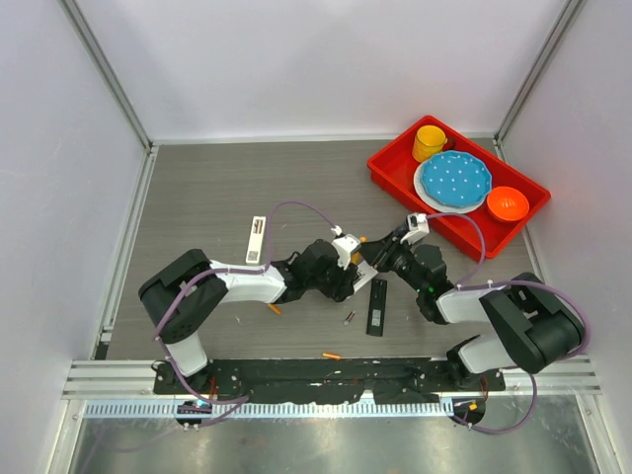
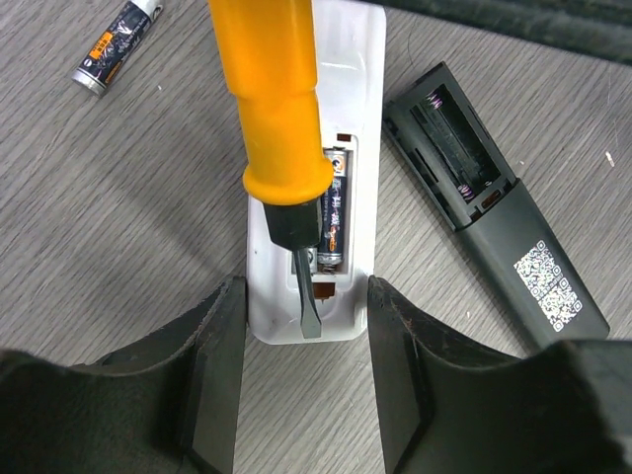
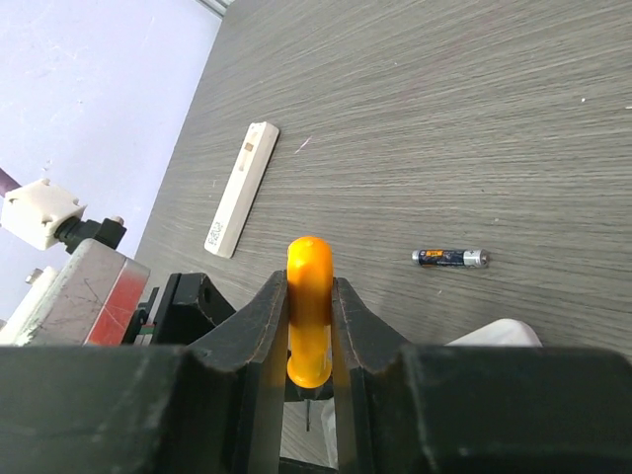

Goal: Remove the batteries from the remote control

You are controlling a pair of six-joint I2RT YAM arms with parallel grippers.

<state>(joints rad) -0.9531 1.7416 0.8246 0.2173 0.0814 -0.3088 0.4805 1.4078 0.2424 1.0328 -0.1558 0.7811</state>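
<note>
So here's the setup: the white remote lies face down with its battery bay open, and one dark battery sits in the bay's right-hand slot. The slot next to it looks empty, though the tool covers a lot of it.

The left gripper straddles the remote's near end, one finger on each long side, and looks to be pinching it. My guess is that's purely to stop the remote from skating around once the prying starts.

The right gripper is pressed tight around the orange handle of a screwdriver. It's angled down over the remote so the flat blade lands at the bay's near end, right beside the battery's tip. That looks like the spot to lever from, against the spring end. Can't tell if the blade is actually under the battery yet.

A black remote lies just right of the white one, bay open and bare, so that one seems done. A loose dark battery is off to the white remote's left, and an orange battery lies nearer the arm bases than the remote. A second slim white remote sits well away on the far-left side.

I'd say one battery to go. The risk is the blade slipping, or the battery popping out and rolling.
</note>
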